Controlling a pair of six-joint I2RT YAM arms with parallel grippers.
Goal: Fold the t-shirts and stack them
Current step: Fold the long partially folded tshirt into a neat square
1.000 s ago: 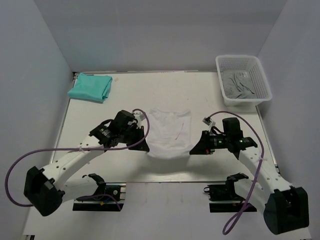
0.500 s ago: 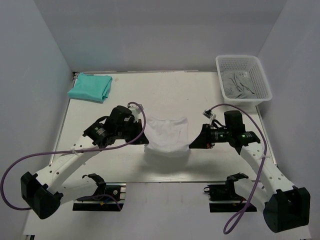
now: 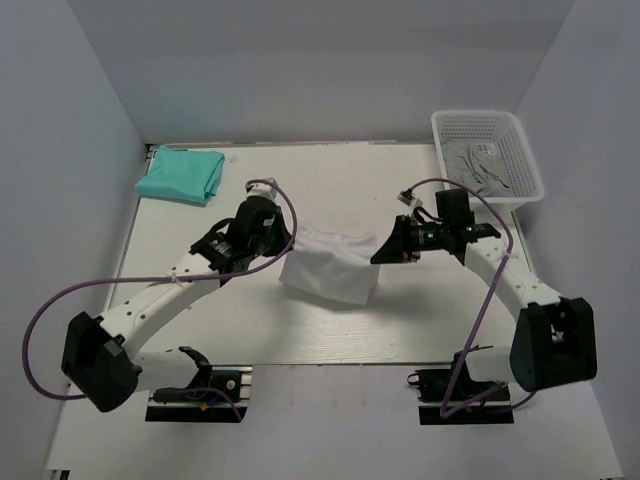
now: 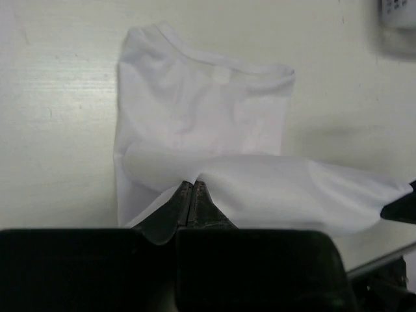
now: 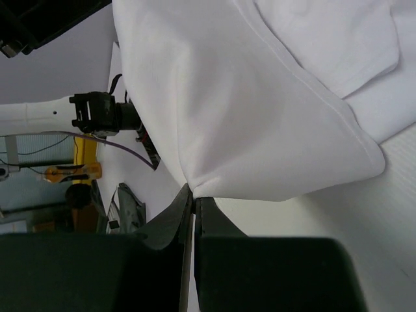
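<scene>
The white t-shirt [image 3: 330, 268] lies mid-table, its near hem raised and carried toward the back so the cloth doubles over itself. My left gripper [image 3: 288, 246] is shut on the hem's left corner; in the left wrist view the gripper [image 4: 193, 185] pinches the fold of the white t-shirt [image 4: 195, 110], whose collar lies beyond. My right gripper [image 3: 378, 250] is shut on the right corner; in the right wrist view the gripper [image 5: 193, 192] holds the white t-shirt [image 5: 260, 110] as it hangs taut. The teal t-shirt [image 3: 181, 174] rests folded at the back left.
A white mesh basket [image 3: 516, 182] with grey cloth [image 3: 480, 170] inside stands at the back right. Purple cables loop from both arms. The table's near edge [image 3: 330, 364] runs just in front of the arm bases.
Both grippers have carried the white shirt's near hem up and toward the back of the table, so the shirt now folds over itself. The teal shirt and basket have not moved.
</scene>
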